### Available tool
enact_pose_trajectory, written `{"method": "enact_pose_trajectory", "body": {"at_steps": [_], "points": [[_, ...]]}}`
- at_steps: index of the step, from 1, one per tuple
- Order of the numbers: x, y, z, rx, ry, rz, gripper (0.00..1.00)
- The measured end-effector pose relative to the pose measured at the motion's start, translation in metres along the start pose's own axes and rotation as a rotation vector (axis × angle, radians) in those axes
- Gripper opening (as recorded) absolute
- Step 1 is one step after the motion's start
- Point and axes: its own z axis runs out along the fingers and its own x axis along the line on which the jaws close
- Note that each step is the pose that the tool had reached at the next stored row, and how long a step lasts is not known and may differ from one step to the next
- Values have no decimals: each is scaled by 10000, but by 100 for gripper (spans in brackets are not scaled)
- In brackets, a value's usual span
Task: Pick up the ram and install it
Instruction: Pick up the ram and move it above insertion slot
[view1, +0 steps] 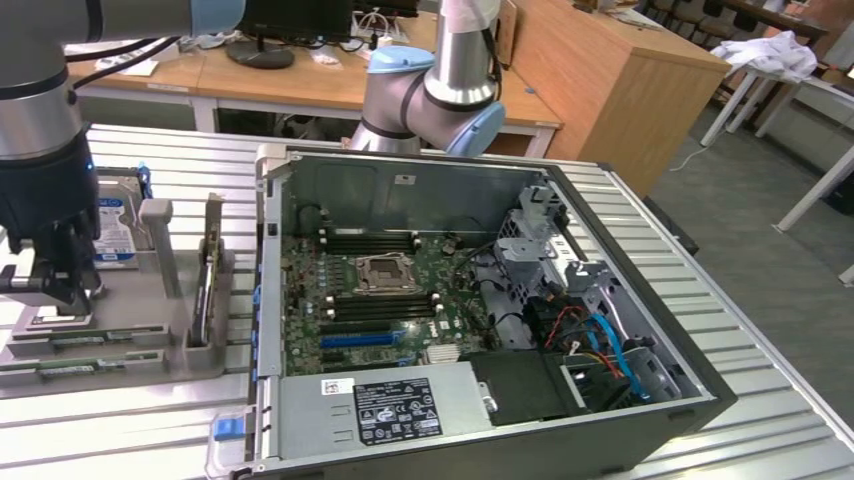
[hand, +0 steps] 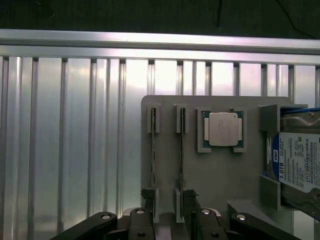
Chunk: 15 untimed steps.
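tool (hand: 168, 196) part open and empty, sits over the near end of the ram (hand: 181, 150), which stands on edge in the grey holder (hand: 220, 175), long axis running straight away from it.

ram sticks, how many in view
2. Both stand on edge in slots of the grey holder: one ram stick away from the processor chip, the other ram stick next to it. Others may sit in the computer case.

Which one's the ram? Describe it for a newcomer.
On the ribbed metal table sits a grey tray. The ram stands edge-on in the slot next to the square silver processor. It's a long thin strip; its twin sits one slot further from that chip.
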Motion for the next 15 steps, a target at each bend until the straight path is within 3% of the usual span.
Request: {"method": "enact_pose_trajectory", "body": {"at_steps": [15], "points": [[9,-2,45,5,0,-1,37]]}}
